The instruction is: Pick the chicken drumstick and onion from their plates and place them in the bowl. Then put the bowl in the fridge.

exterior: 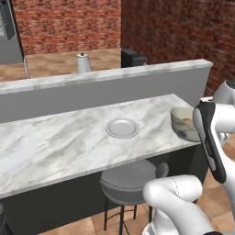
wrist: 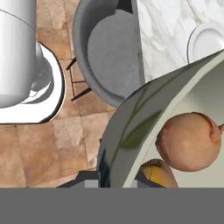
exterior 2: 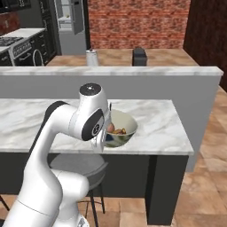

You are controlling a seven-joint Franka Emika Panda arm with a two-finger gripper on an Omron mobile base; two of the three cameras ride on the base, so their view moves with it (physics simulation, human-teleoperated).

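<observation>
I see the bowl (exterior 2: 119,128) standing near the front edge of the marble worktop (exterior 2: 164,124), just right of centre in the right base view, partly behind my arm's white wrist. In the left base view the bowl (exterior: 183,123) sits at the right edge of the frame, half covered by the arm. Inside it lie the onion (wrist: 189,142), round and pale brown, at the right of the hand view, and the chicken drumstick (wrist: 158,174), a golden lump low in that frame beneath the onion. The bowl's wall (wrist: 144,127) cuts diagonally across the hand view, and my pincer (wrist: 117,180) is closed on that rim at the bottom of the frame. A pale plate (exterior: 122,128) rests bare in the middle of the left base view, well apart from the bowl. A grey stool (exterior: 131,180) stands under the worktop, lower centre. The fridge (exterior 2: 71,24) shows at the upper left of the right base view.
</observation>
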